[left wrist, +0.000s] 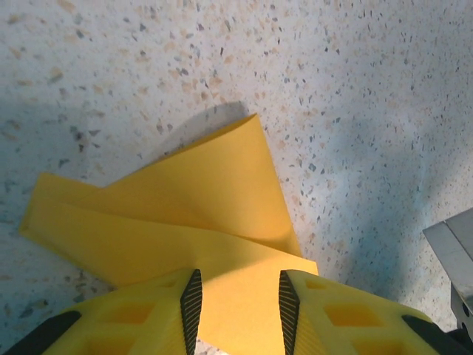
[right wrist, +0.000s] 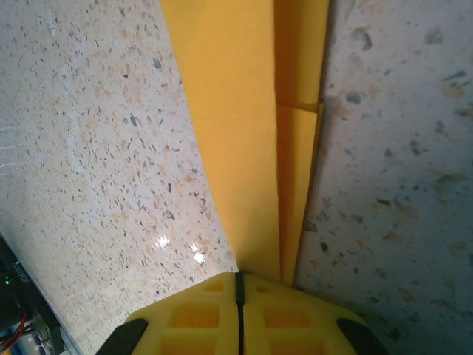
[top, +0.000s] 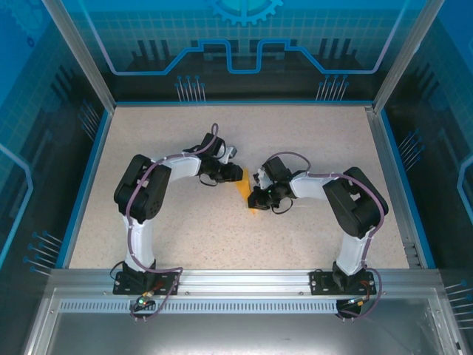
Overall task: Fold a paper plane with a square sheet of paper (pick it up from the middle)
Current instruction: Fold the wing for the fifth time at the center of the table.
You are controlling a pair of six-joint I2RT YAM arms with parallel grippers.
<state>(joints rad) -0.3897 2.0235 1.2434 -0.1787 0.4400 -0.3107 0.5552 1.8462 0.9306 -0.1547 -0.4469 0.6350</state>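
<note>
The orange-yellow sheet of paper (top: pixel 246 191) lies folded on the speckled table between the two arms. In the left wrist view the paper (left wrist: pixel 207 200) shows a triangular flap coming out from under a longer strip. My left gripper (left wrist: pixel 238 285) is open, with one finger on each side above the paper's near corner. In the right wrist view the paper (right wrist: pixel 236 111) runs away as a long narrow shape with layered creases. My right gripper (right wrist: pixel 238 277) is shut, its tips at the paper's narrow end, which passes under the right finger. From above, the left gripper (top: pixel 235 174) and the right gripper (top: pixel 255 198) nearly meet over the paper.
The speckled tabletop (top: pixel 185 237) has a blue rim and transparent enclosure walls (top: pixel 74 148) on three sides. A metal rail (top: pixel 244 285) carries both arm bases at the near edge. A grey metal part (left wrist: pixel 454 244) sits close on the right of the left wrist view.
</note>
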